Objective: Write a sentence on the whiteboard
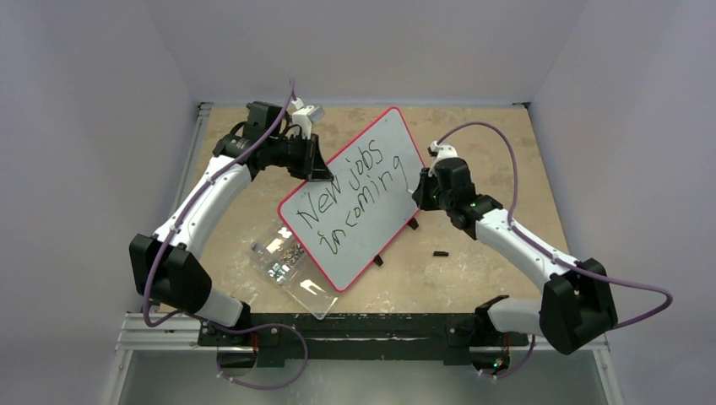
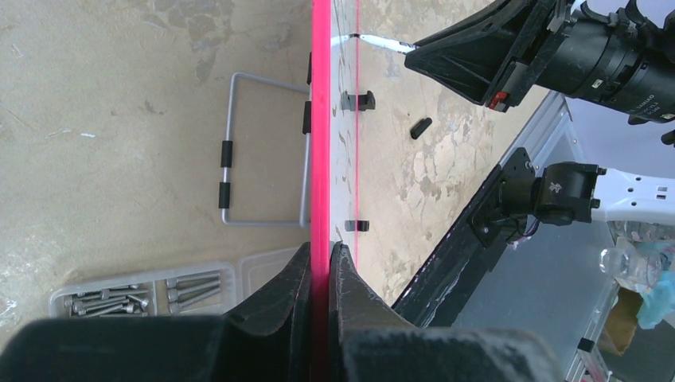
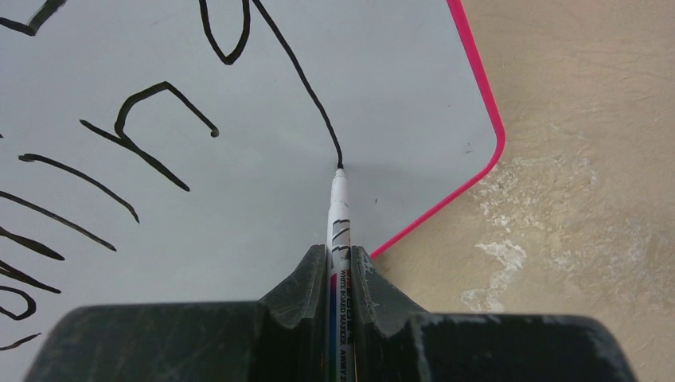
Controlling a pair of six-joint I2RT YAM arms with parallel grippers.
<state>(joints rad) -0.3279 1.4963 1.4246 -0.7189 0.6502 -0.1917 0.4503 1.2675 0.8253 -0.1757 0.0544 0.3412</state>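
Note:
The whiteboard (image 1: 363,198), white with a thin red rim, stands tilted at mid-table. On it the sentence (image 1: 355,202) reads "New jobs incoming" in black, in two lines. My left gripper (image 1: 319,167) is shut on the board's upper left rim; its wrist view shows the red edge (image 2: 321,119) pinched between both fingers. My right gripper (image 1: 420,190) is shut on a white marker (image 3: 339,215) at the board's right side. The marker's tip touches the board at the end of the tail of the last "g" (image 3: 302,87).
A clear plastic box of screws (image 1: 283,257) lies under the board's lower left corner. A small black marker cap (image 1: 440,252) lies on the tabletop to the right. The board's wire stand (image 2: 263,151) and black feet (image 1: 377,260) show behind and below it.

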